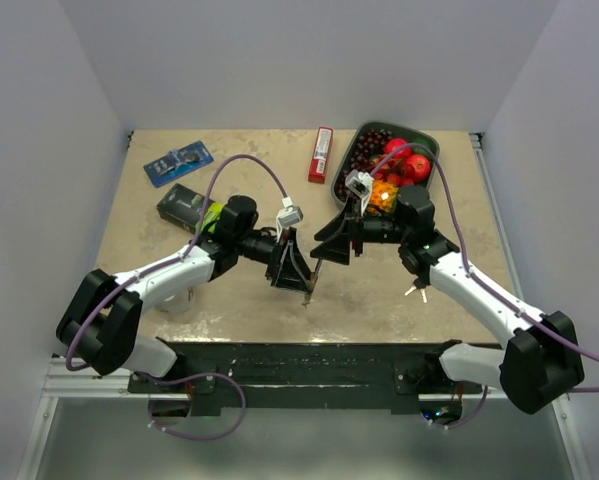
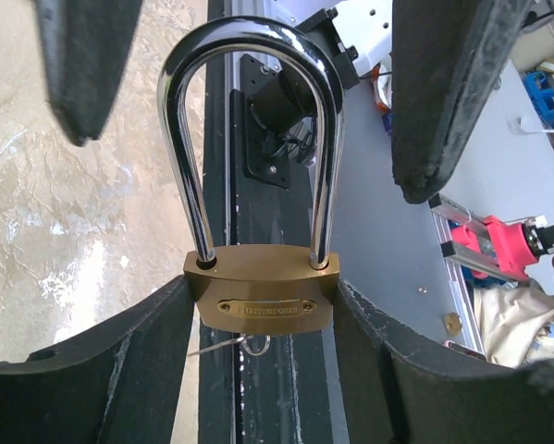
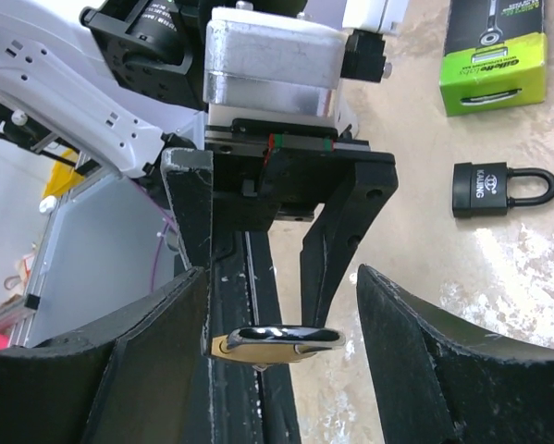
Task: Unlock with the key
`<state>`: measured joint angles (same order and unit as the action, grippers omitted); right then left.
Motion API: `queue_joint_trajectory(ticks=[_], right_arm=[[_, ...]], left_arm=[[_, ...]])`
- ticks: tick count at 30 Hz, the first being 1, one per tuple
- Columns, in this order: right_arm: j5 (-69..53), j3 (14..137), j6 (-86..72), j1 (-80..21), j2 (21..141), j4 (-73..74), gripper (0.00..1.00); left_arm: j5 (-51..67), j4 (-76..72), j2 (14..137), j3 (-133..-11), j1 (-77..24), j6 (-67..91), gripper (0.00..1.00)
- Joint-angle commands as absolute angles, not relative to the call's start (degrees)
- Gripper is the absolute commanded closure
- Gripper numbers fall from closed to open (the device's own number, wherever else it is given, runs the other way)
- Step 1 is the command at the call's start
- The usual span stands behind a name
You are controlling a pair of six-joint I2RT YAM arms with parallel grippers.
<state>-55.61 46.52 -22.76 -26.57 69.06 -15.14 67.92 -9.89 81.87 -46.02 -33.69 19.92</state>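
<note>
Left gripper [image 1: 297,268]: I'm clamping the brass, chrome-shackled padlock [image 2: 263,298] by its body, at the centre of the top view.
Right gripper [image 3: 281,301]: hanging spread and empty, facing the shackle's arch.
Axis: the thin silver key [image 2: 244,344] is dangling at the lock's opposite, lower end.

My left pincer [image 2: 263,324] grips a brass padlock [image 2: 261,294] by the sides of its body, my black fingers [image 2: 110,370] pressed against it. Its long chromed steel shackle [image 2: 249,35] stands upright, both legs seated in the body. A thin metal ring [image 2: 249,345] shows just beneath. My right pincer [image 2: 253,153] is spread, its blurred black fingers [image 2: 457,83] either side of the bow, clear of it. Behind: beige marbled tabletop [image 2: 55,231], black metal rail [image 2: 286,398]
</note>
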Motion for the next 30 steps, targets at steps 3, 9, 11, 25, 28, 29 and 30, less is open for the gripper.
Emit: queue_joint_trajectory(ticks=[3, 9, 11, 25, 28, 29, 30], right_arm=[[-57.3, 49.1, -19.4, -26.3, 68.0, -9.7, 0.35], [-55.8, 49.3, -18.2, -26.4, 67.8, -6.7, 0.45], [-55.4, 49.2, -17.9, -26.4, 67.7, -6.2, 0.46], [-37.5, 52.6, -14.9, -26.4, 69.1, 5.8, 0.53], [-33.1, 52.6, -16.3, -26.4, 70.7, 5.9, 0.54], [-32.2, 52.6, -16.5, -26.3, 71.7, 5.8, 0.55], [-29.6, 52.5, -17.0, -26.3, 72.5, 5.6, 0.55]], left_arm=[[69.3, -14.6, 81.5, -46.3, -32.8, 20.6, 1.0], [67.0, -14.2, 81.6, -46.3, -32.2, 20.5, 1.0], [66.2, -13.8, 81.7, -46.4, -32.2, 20.2, 1.0], [43.6, -0.3, 82.6, -49.4, -31.9, 15.4, 1.0], [36.8, 3.4, 82.3, -50.3, -32.6, 15.3, 1.0], [33.0, 4.1, 82.1, -50.4, -33.1, 15.2, 1.0], [30.8, 4.7, 81.9, -50.9, -34.9, 14.9, 1.0]])
